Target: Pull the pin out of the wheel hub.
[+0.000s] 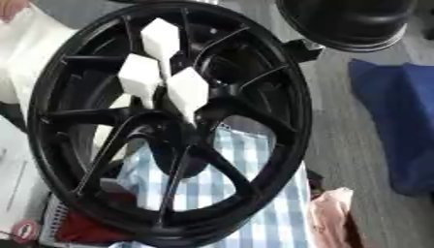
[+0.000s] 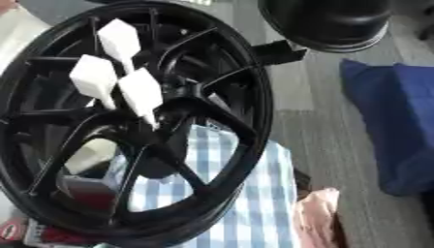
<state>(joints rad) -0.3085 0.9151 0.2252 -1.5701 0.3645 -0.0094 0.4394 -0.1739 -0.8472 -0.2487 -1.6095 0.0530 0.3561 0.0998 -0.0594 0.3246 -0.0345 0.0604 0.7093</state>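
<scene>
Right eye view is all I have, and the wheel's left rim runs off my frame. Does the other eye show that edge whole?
Observer: Yes. In the left eye view the left edge of the wheel is wholly in frame, with a pale surface beside it.
Operator: And the red bit cut off at my bottom left corner?
Observer: There it shows nearly whole as a round red and white shape, left of the rim's lowest part. I cannot tell what it is.
</scene>
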